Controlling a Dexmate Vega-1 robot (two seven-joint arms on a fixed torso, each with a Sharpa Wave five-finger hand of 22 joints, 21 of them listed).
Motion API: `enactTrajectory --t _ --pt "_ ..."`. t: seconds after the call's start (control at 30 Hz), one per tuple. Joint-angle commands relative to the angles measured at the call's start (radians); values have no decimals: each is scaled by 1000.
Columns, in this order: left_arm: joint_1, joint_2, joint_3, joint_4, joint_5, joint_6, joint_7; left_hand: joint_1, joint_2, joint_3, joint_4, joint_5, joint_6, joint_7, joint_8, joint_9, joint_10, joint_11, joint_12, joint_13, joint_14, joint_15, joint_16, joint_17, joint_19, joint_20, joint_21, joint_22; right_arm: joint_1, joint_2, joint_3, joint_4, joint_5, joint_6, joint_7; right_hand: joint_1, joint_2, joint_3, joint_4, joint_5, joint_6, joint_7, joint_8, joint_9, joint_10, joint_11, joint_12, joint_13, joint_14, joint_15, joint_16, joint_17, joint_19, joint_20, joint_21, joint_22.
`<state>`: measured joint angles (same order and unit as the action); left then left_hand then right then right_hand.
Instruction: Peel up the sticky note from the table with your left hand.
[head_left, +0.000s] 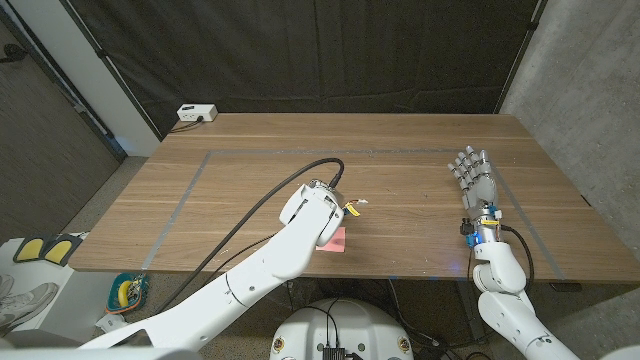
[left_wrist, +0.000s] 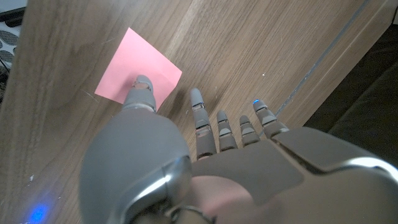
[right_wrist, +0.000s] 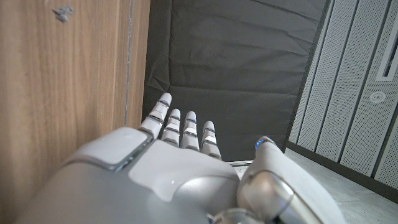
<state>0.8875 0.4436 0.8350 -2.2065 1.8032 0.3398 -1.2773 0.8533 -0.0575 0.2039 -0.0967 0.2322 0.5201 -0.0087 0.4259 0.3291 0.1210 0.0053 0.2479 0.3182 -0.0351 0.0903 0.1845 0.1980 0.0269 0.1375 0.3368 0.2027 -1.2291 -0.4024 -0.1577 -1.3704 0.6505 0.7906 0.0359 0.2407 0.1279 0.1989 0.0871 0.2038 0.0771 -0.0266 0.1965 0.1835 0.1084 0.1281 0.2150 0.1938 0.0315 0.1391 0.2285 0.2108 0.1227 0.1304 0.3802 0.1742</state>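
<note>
A pink sticky note (left_wrist: 139, 73) lies on the wooden table (head_left: 400, 150) near its front edge; in the head view most of the pink sticky note (head_left: 337, 241) shows beside my left wrist. My left hand (left_wrist: 205, 134) hovers over it with fingers spread, and its thumb tip (left_wrist: 143, 86) is over the note's middle. Nothing is held in it. My right hand (head_left: 476, 175) stands at the table's right side, fingers straight and apart, holding nothing.
A white power strip (head_left: 196, 113) sits at the table's far left corner. Grey tape lines (head_left: 190, 185) mark a rectangle on the tabletop. A black curtain hangs behind the table. A black cable loops over my left forearm (head_left: 300, 178).
</note>
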Motion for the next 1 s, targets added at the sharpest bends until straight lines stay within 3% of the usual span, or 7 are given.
enactTrajectory --t 0.03,0.33,0.7,0.8,0.87,0.93,1.0 --pt "-6 -17 -22 36 -52 -15 -2 -2 4 -5 3 8 7 -1 4 -1 11 -7 10 5 2 -6 7 2 11 -3 6 5 -1 -5 -1 -8 -17 5 -24 -6 -5 5 -1 0 5 0 -2 2 6 -1 -3 4 7 4 4 2 9 5 -6 5" --pt "-30 -17 -9 62 -103 -18 -9 -2 11 -6 4 10 20 -10 5 -6 15 -11 14 5 6 -9 7 1 15 -8 8 6 6 -5 -5 6 -12 20 -20 -8 -7 5 -2 0 5 0 -2 2 7 0 -3 4 8 3 3 2 10 6 -8 5" --pt "-54 4 -8 39 -224 -14 -1 15 25 -12 -11 17 242 -16 77 -30 73 -47 43 -3 37 -33 11 -5 45 -24 21 3 12 0 -5 22 1 35 -11 -10 -8 5 -2 0 10 -6 -1 2 9 -1 -4 5 13 1 4 2 11 5 -11 5" --pt "-57 6 9 37 -183 -3 -6 14 28 -15 -11 17 196 0 53 -37 72 -43 43 -6 38 -32 9 -6 48 -26 22 3 11 3 -3 29 2 44 -10 -10 -8 5 -2 0 10 -7 -1 2 9 -2 -4 5 13 1 4 2 12 5 -12 5" --pt "-57 7 27 39 -127 3 -5 10 33 -20 -9 18 110 7 4 -53 54 -37 37 -11 27 -34 3 -7 47 -26 21 2 10 5 -4 32 11 48 -3 -10 -8 5 -2 1 11 -7 -1 2 10 -3 -4 5 14 1 4 2 12 6 -12 5" --pt "-51 9 30 38 -105 8 9 11 34 -26 -12 20 33 -32 -39 -65 23 -29 27 -14 16 -27 1 -7 37 -25 17 1 10 9 -3 36 12 50 -4 -11 -8 6 -1 1 14 -5 0 2 13 -4 -3 5 15 2 4 2 12 5 -13 5" --pt "-49 10 27 32 -99 7 9 12 33 -27 -14 20 10 -33 -50 -68 9 -23 23 -14 7 -24 -1 -7 32 -23 15 2 10 10 -3 37 18 48 0 -11 -8 6 -1 1 16 -4 1 2 14 -3 -3 5 16 2 4 2 13 6 -13 5"
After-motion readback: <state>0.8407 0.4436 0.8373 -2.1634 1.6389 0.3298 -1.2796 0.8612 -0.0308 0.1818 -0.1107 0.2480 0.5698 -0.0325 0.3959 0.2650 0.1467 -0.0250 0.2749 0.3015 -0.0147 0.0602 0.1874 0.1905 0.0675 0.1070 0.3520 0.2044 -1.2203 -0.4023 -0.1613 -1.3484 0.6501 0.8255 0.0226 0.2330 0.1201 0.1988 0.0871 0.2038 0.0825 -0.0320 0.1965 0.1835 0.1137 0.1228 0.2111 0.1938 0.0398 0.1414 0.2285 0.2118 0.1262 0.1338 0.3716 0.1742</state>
